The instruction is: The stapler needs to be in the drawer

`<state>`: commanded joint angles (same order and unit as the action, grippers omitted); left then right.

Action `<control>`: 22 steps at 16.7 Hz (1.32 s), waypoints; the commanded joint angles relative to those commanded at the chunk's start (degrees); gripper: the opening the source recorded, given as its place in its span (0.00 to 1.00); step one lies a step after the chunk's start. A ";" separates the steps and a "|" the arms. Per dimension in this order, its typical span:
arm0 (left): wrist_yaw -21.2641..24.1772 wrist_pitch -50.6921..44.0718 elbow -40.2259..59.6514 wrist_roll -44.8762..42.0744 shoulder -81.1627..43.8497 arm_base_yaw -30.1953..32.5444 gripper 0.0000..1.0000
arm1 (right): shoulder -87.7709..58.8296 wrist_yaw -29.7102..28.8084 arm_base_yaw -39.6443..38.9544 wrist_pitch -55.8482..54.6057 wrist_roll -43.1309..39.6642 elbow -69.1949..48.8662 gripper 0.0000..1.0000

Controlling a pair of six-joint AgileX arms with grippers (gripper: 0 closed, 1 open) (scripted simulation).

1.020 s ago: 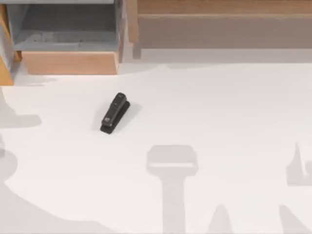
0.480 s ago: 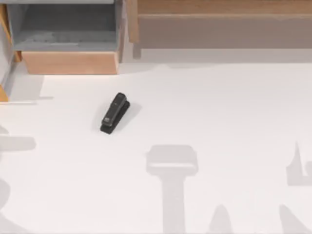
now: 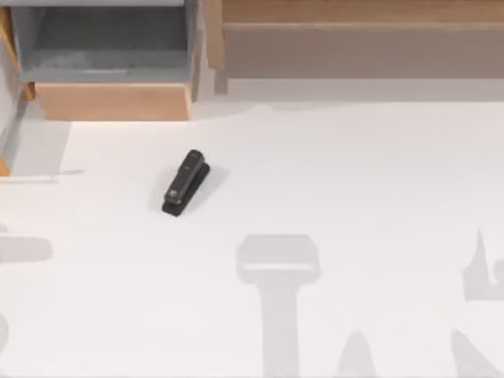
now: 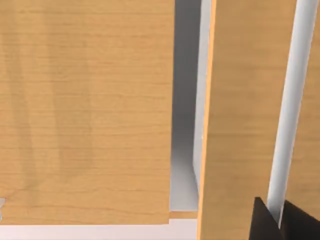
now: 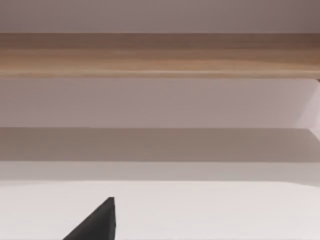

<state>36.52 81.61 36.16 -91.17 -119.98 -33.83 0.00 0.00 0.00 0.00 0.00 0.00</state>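
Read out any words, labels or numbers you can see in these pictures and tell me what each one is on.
No text can be read anywhere.
The stapler on the table bears a small pale mark on its top, too small to read.
The drawer and the long wooden unit bear no lettering.

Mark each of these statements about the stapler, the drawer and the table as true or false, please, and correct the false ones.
1. The stapler lies on the white table. True.
2. The stapler is inside the drawer. False: it lies on the table, in front of the drawer's tan front panel.
3. The drawer is open, its grey inside showing. True.
4. A gripper holds the stapler. False: nothing touches it.
5. The drawer stands at the table's right. False: it is at the far left, with the long wooden unit to its right.
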 joint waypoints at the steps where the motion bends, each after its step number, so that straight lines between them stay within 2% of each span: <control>1: 1.08 1.01 -1.97 0.02 0.66 -1.03 0.00 | 0.00 0.00 0.00 0.00 0.00 0.00 1.00; 5: 4.68 4.59 -8.17 -0.19 3.18 -4.67 0.00 | 0.00 0.00 0.00 0.00 0.00 0.00 1.00; 9: 4.88 4.80 -8.44 -0.23 3.32 -4.88 0.00 | 0.00 0.00 0.00 0.00 0.00 0.00 1.00; 22: 4.88 4.80 -8.44 -0.23 3.32 -4.88 0.98 | 0.00 0.00 0.00 0.00 0.00 0.00 1.00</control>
<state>41.40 86.40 27.72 -91.40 -116.65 -38.71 0.00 0.00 0.00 0.00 0.00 0.00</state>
